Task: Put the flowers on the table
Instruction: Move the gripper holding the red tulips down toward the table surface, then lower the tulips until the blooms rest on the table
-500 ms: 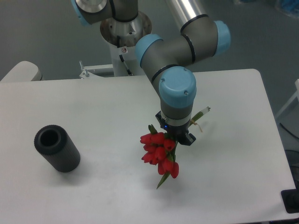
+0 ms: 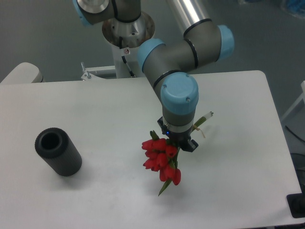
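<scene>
The flowers, a bunch of red blooms with green stems, hang tilted over the middle of the white table. Their stem ends stick out to the upper right, past the wrist. My gripper points straight down and is shut on the flowers at the stems just behind the blooms. The wrist hides the fingers almost entirely. Whether the blooms touch the tabletop cannot be told from this view.
A dark grey hollow cylinder stands upright on the left part of the table, its opening facing up. The arm's base stands behind the far edge. A dark object sits at the right front corner.
The gripper and the flowers have shifted slightly to the left and toward the front. The cylinder has not moved.
</scene>
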### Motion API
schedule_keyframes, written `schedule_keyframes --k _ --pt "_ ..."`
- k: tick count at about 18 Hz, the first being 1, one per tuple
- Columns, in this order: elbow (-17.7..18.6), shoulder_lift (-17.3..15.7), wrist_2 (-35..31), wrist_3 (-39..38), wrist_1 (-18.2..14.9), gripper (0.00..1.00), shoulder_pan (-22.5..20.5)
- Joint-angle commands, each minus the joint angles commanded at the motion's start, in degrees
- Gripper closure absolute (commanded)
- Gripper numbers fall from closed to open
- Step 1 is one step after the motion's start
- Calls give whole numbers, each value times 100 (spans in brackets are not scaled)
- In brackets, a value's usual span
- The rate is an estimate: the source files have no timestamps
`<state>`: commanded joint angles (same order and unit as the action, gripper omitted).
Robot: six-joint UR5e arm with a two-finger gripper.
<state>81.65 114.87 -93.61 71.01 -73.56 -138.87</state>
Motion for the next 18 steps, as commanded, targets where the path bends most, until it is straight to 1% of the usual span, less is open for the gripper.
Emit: schedule_keyframes --k 2,4,8,14,18 --pt "18 70 9 9 35 100 9" --pt "0 193 9 0 88 100 157" --pt "17 448 9 -79 377 100 421" --pt "70 615 18 -88 396 100 597" --pt "79 738 70 -88 404 92 659"
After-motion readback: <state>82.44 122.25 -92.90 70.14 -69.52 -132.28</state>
